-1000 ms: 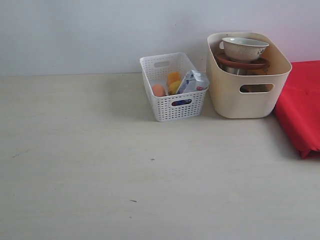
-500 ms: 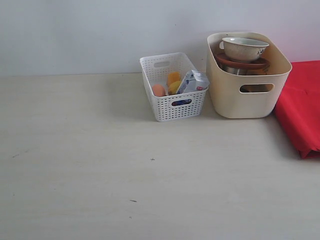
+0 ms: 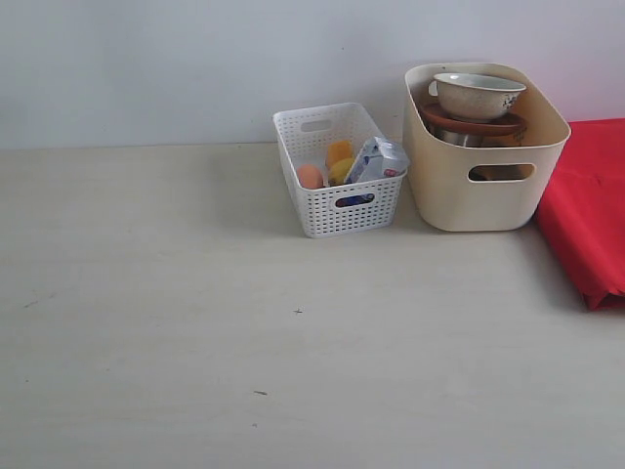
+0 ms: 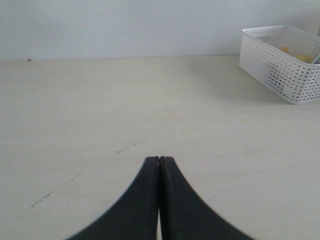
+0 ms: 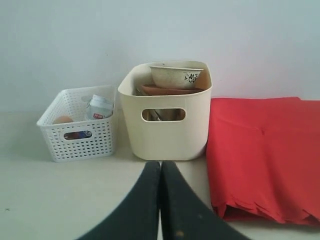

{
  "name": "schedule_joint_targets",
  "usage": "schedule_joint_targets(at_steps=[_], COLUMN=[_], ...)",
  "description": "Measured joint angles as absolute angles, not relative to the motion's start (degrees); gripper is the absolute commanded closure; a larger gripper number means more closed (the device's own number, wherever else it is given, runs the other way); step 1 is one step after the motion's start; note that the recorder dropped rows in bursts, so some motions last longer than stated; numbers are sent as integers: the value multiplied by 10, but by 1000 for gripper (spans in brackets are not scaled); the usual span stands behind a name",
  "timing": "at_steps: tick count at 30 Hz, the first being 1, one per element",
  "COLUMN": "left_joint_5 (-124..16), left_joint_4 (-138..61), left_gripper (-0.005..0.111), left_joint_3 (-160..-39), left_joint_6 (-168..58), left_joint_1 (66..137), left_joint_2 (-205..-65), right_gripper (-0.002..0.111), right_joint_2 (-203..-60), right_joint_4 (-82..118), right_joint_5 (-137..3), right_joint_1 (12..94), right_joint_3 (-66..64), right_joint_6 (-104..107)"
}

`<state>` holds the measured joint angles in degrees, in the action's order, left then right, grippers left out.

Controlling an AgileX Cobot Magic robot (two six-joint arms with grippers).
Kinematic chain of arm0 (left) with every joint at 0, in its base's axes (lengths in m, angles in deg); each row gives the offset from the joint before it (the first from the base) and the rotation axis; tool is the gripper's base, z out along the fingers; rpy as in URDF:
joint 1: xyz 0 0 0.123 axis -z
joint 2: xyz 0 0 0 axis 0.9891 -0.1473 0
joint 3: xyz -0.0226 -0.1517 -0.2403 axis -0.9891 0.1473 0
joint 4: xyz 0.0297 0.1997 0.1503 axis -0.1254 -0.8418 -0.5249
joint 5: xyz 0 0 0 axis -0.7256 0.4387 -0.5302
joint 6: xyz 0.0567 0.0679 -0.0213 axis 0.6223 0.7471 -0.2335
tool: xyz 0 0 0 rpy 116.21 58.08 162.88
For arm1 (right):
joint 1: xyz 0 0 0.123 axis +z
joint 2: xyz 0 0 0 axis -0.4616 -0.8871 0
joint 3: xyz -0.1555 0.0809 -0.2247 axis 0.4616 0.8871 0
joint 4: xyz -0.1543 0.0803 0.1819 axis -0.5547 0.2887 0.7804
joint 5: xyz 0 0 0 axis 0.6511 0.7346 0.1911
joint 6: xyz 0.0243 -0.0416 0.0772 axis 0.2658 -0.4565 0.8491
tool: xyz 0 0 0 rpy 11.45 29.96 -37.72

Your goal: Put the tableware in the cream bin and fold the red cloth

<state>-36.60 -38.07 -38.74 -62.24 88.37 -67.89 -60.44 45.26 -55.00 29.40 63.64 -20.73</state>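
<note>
Bowl (image 3: pixel 479 95) atop plate (image 3: pixel 474 125) inside the cream bin (image 3: pixel 459 200)
The bin stands at the table's (image 3: pixel 195 313) one o'clock, red cloth (image 3: pixel 591 215) just beside at three, basket (image 3: pixel 337 213) at twelve; left gripper (image 4: pixel 159 162) and right gripper (image 5: pixel 160 166) closed, empty

Bowl (image 3: pixel 479 95) on plate (image 3: pixel 474 125) inside cream bin (image 3: pixel 459 200); red cloth (image 3: pixel 591 215) folded (just beside).

Bin (image 3: pixel 485 195) stands at the back of the tabletop (image 3: pixel 244 322), close to the wall (image 3: pixel 195 59). Basket (image 3: pixel 337 217) just left of it, not touching. Cloth (image 3: pixel 591 210) just right of the bin. In bin: bowl (image 3: pixel 479 95) on plate (image 3: pixel 474 126). In basket: carton (image 3: pixel 376 161) on the bin side, egg (image 3: pixel 310 177) left of it.
</note>
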Motion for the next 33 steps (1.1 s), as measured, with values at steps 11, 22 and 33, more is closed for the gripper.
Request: schedule_joint_targets(at_steps=[11, 22, 33], left_joint_5=[-366, -366, -366], left_joint_4=[-381, -381, -381], left_gripper=[107, 107, 107], left_joint_3=[-387, -387, -387], left_joint_6=[-622, -622, -622], left_joint_1=[884, 884, 884], left_joint_2=[-679, -679, -679], right_gripper=[108, 108, 108], right_joint_2=[-602, -602, -602], right_joint_4=[433, 418, 411], right_joint_5=[-537, -515, -506], right_joint_1=[316, 299, 291], right_joint_3=[636, 636, 636], right_joint_6=[-205, -182, -177])
